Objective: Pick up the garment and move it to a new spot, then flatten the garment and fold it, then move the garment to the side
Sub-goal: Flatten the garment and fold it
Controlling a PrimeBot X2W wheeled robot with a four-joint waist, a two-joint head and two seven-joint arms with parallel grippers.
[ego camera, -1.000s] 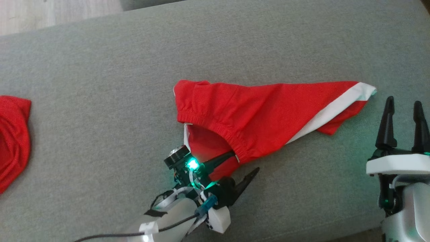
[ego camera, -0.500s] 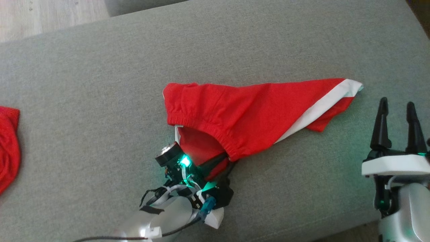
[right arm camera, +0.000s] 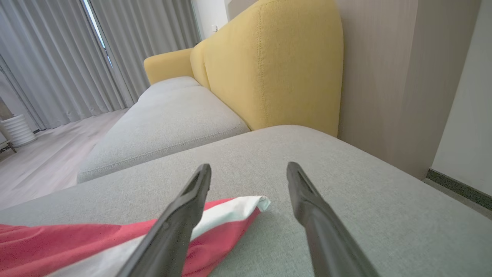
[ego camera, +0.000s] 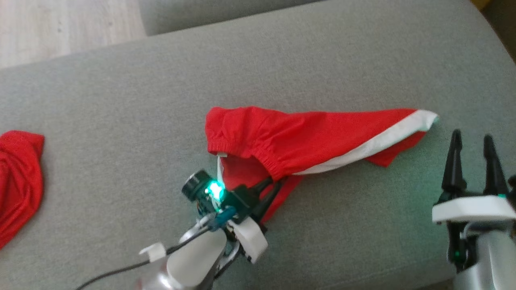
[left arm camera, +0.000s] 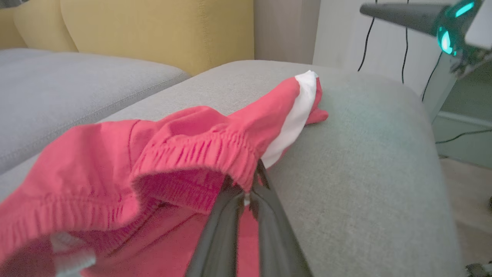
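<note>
Red garment [ego camera: 314, 135], waistband clamped in left hand [ego camera: 275, 183]; right hand [ego camera: 471, 136] spread nearby; red cloth [ego camera: 18, 177] well apart.

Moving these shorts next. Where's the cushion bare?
Bare: the cushion beyond the shorts, and between them and the red cloth at left. Crowded: the near edge, where the left gripper pinches the waistband and the right gripper hovers open.

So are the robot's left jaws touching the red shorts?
Touching. The left wrist view shows the left jaws pinched shut on the red shorts at the elastic waistband, with cloth squeezed between them.
</note>
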